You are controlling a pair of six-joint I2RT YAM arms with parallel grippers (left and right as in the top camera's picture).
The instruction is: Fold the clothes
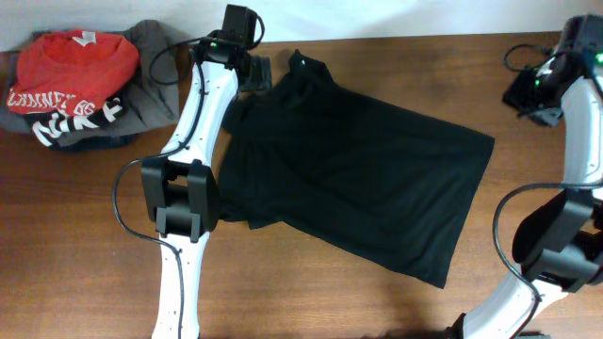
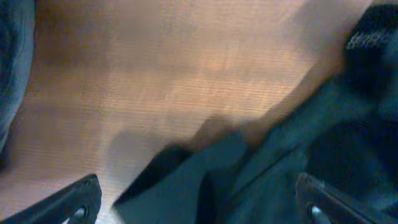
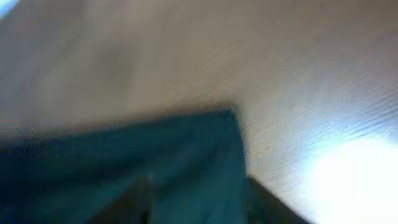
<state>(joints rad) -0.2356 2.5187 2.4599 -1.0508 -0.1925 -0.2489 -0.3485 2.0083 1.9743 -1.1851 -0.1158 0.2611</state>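
Left jaws wide over black garment (image 1: 358,179) edge

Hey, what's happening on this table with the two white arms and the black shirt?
Two robot arms are set to fold a plain black soft fabric shirt, which lies spread out, unfolded, on the brown wooden table. The left hand hovers wide open at the shirt's far edge near the collar, gripping nothing. The right hand is off to the side over bare wood, clear of the shirt; its own view is too blurred to show more. A pile of other clothes sits in the far corner.
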